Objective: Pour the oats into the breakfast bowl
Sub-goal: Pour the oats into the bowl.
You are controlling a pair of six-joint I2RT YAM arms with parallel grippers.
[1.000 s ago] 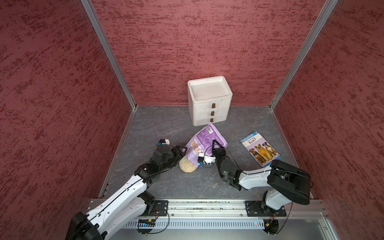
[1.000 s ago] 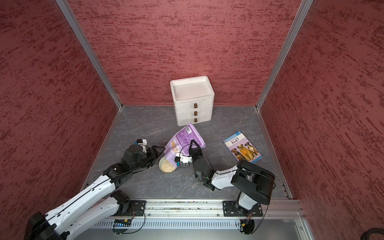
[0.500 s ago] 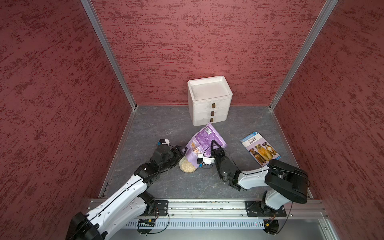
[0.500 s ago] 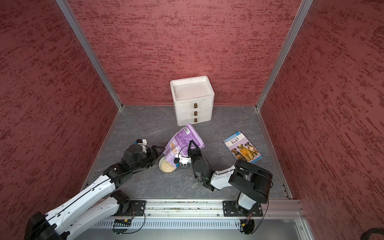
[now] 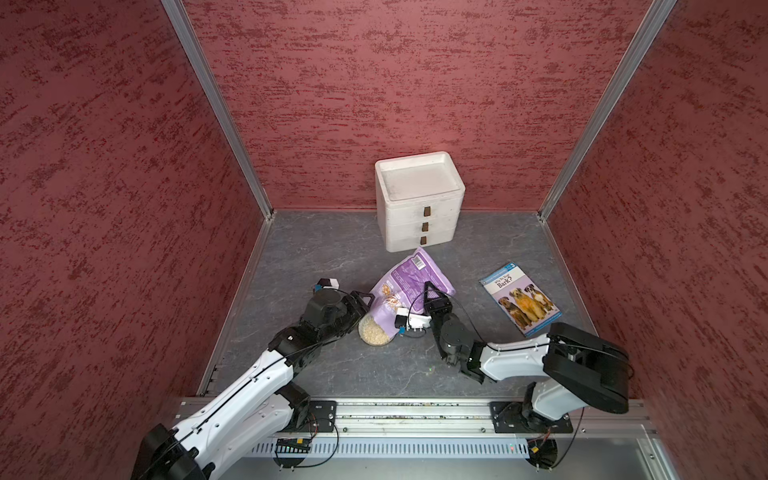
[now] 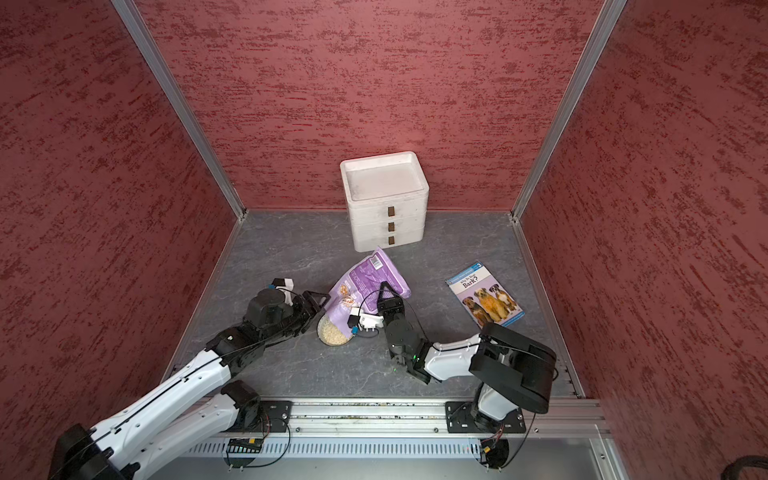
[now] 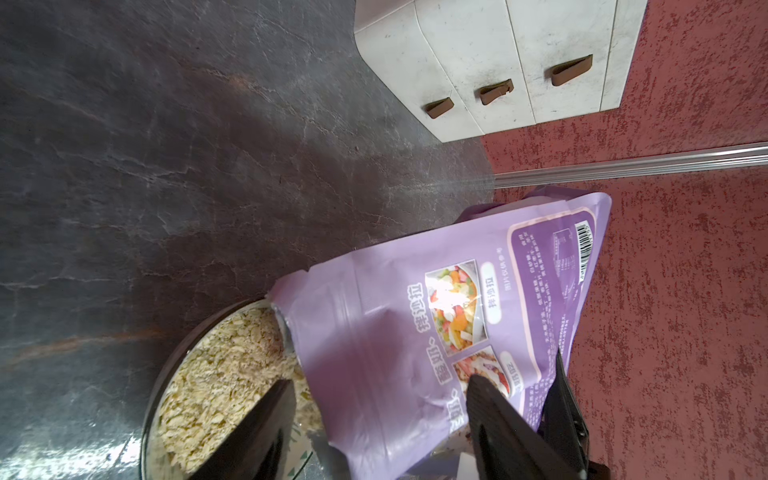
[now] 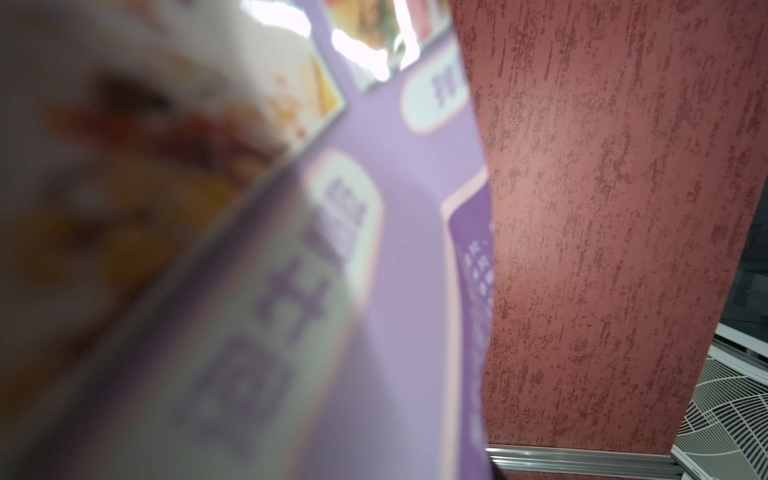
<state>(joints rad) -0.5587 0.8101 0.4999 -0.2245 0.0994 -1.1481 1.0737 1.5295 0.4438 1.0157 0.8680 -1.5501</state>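
The lilac pouch (image 5: pixel 409 278) (image 6: pixel 365 276) is tilted with its open mouth down in the breakfast bowl (image 5: pixel 360 330) (image 6: pixel 320 330). The bowl is full of pale oats (image 5: pixel 376 332) (image 7: pixel 208 382). My right gripper (image 5: pixel 430 291) (image 6: pixel 386 289) is shut on the pouch's right edge, and the pouch (image 8: pixel 395 291) blocks most of the right wrist view, hiding the jaws there. My left gripper (image 5: pixel 363 301) (image 7: pixel 379 380) stands open at the bowl's left side. One of its fingers (image 7: pixel 266 415) is over the oats and the other is on the far side of the pouch's mouth.
A white foam drawer box (image 5: pixel 419 203) stands at the back wall. A book with dogs on the cover (image 5: pixel 519 297) lies on the floor to the right. Red walls close in three sides, and a metal rail (image 5: pixel 415 411) runs along the front.
My right arm has shifted slightly. The left arm and the bowl have not moved.
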